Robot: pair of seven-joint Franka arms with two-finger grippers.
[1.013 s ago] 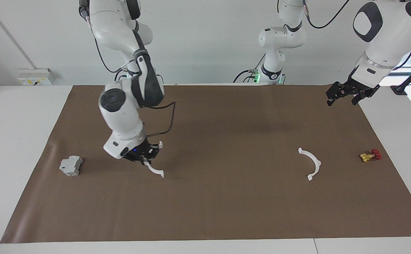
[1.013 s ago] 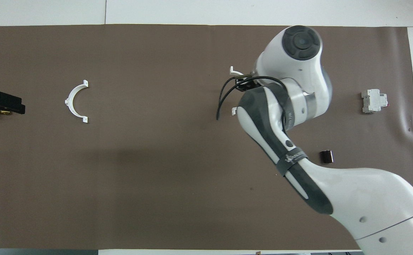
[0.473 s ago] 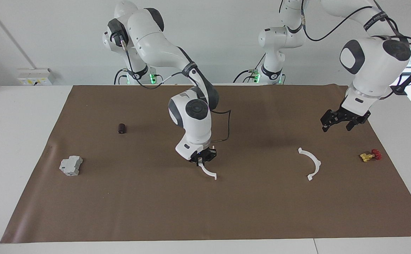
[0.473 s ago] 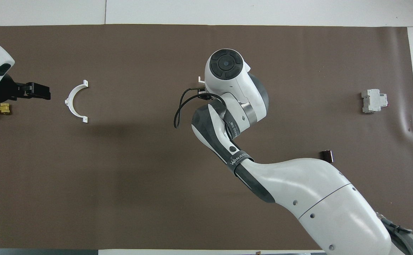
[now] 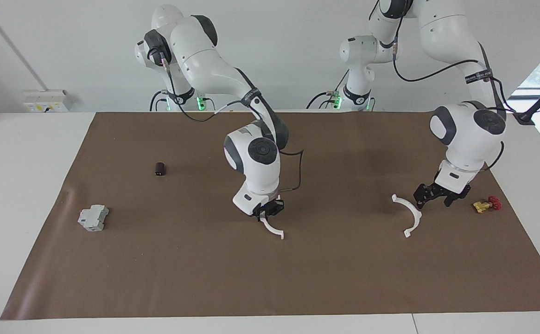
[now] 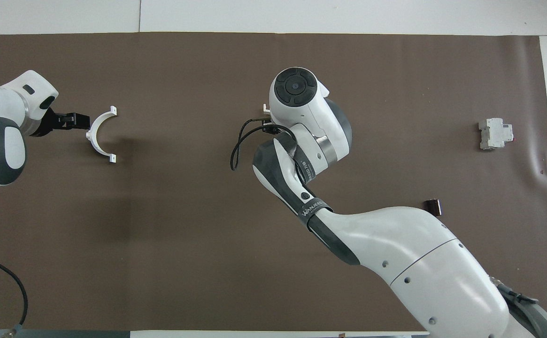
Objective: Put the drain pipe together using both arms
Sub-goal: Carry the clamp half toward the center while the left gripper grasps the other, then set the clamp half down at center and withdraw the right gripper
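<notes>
The drain pipe lies in two white half-rings. My right gripper (image 5: 265, 214) is shut on one half-ring (image 5: 273, 229) over the middle of the brown mat, its lower end at or just above the mat. In the overhead view my right arm hides this piece, and only a tab (image 6: 266, 109) shows. The other half-ring (image 5: 417, 221) (image 6: 97, 151) lies flat toward the left arm's end. My left gripper (image 5: 433, 202) (image 6: 78, 121) is open and low beside its outer curve, on the side toward the left arm's end. I cannot tell whether it touches.
A grey boxy block (image 5: 93, 218) (image 6: 495, 134) sits toward the right arm's end. A small dark cylinder (image 5: 160, 169) (image 6: 433, 207) lies nearer to the robots than the block. A yellow-and-red valve (image 5: 486, 204) rests close by my left gripper.
My right arm carried its half-ring from the grey block's half of the mat to the mat's middle and slowed. My left arm came down from high at the mat's corner to beside the lying half-ring.
</notes>
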